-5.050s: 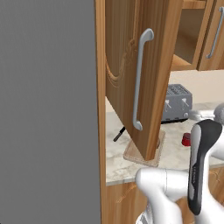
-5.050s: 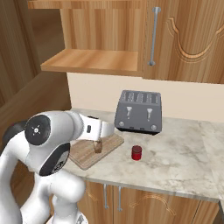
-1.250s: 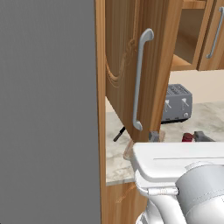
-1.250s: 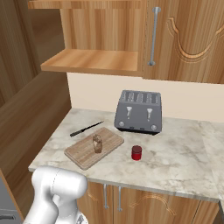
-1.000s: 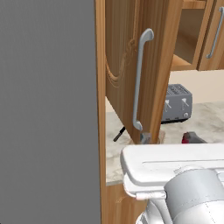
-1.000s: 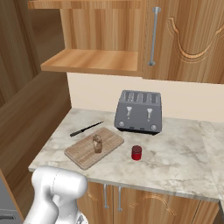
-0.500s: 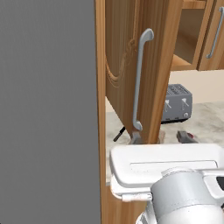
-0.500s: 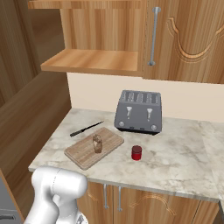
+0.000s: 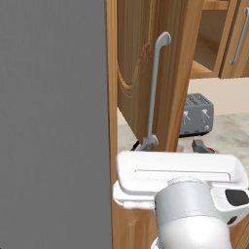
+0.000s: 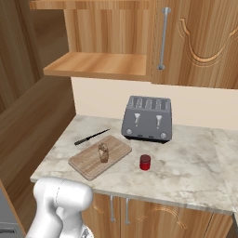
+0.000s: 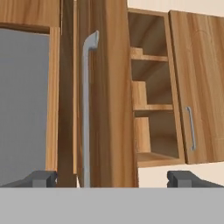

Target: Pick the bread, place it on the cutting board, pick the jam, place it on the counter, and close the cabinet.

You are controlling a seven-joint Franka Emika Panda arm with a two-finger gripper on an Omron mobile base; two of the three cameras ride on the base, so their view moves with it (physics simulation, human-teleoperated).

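Gripper [image 11: 111, 178] wide open, nothing held, fingertips either side of cabinet [image 11: 107, 87] door edge with its long silver handle [image 11: 86, 113]. Door swung open, shelves exposed. Bread [image 10: 103, 152] upright on cutting board [image 10: 88, 162], left of toaster [image 10: 147, 119]. Jam [image 10: 145, 162] on counter [image 10: 186, 172], just right of cutting board, in front of toaster. Knife [image 10: 91, 137] behind cutting board.

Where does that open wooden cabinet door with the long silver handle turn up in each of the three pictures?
Left base view: the cabinet door stands centre, swung open, above the arm.
Right base view: the door's inner face shows at the upper left edge.
Hand view: the door runs up the left-centre, above the open gripper.
Shared landmark: the door's long silver handle, also seen in the hand view.
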